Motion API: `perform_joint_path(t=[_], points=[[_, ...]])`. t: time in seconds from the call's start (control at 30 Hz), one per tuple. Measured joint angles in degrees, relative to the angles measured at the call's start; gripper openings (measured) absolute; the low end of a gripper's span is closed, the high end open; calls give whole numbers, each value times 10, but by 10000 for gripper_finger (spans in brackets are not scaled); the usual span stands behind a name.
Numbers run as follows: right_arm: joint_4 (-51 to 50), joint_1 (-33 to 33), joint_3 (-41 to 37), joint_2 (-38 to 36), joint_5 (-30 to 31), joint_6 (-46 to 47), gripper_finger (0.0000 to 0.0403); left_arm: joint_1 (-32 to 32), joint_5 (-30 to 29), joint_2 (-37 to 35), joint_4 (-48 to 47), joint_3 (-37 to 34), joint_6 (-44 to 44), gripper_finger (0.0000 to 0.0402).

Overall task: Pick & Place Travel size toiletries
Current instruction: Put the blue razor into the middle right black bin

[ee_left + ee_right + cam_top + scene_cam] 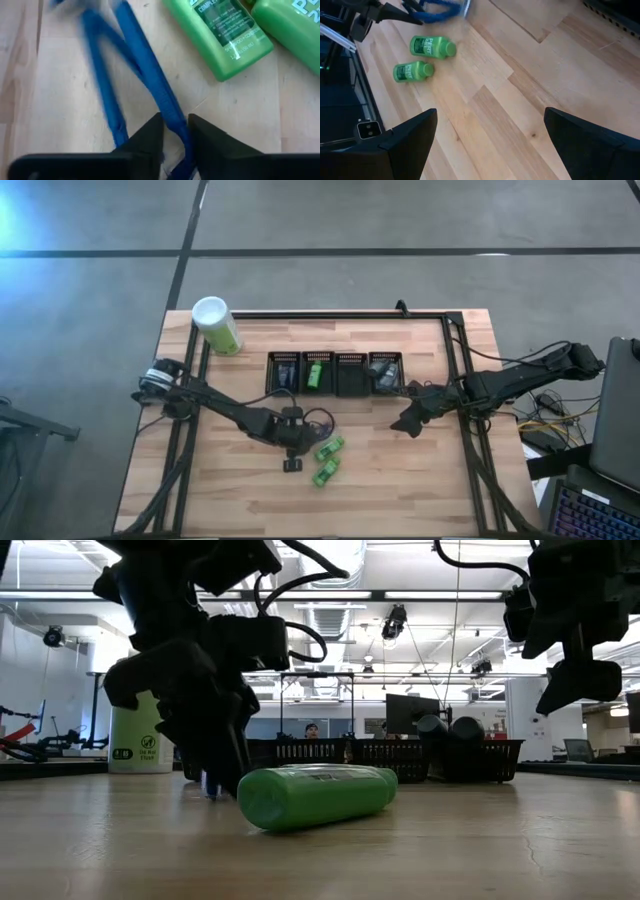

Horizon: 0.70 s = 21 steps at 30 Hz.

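Left gripper (175,131) is low over the table centre, fingers nearly together around the handle of a thin blue razor (150,80); a second blue razor (102,90) lies crossed against it. Judgement: grip looks near the handle's end, so lift slowly and straight up to keep the second razor from dragging along.

Two green tubes (328,460) lie on the wood at about 4 o'clock from the left gripper (292,448), close by. Black mesh bins (335,373) sit at 12 o'clock, holding a few items already.

Right gripper (410,420) hovers at 3 o'clock of centre, fingers spread wide, holding nothing.

View notes: only the left wrist view shows the razors clearly and the pinch on the handle. In the low view one green tube (315,795) fills the foreground; razors barely show.
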Motion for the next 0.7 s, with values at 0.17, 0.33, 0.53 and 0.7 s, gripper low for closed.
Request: perform_joint_path(t=[0.17,0.33,0.53,0.7], points=[[0,0,0,0,0,0,364,0,0,-4,-11,13,-8,49],[0,0,0,0,0,0,364,0,0,-17,-21,33,-9,40],[21,0,-1,0,-1,3,364,7,-1,-34,-33,53,0,41],[124,-9,-1,3,15,-9,364,28,-1,-34,-32,55,5,41]])
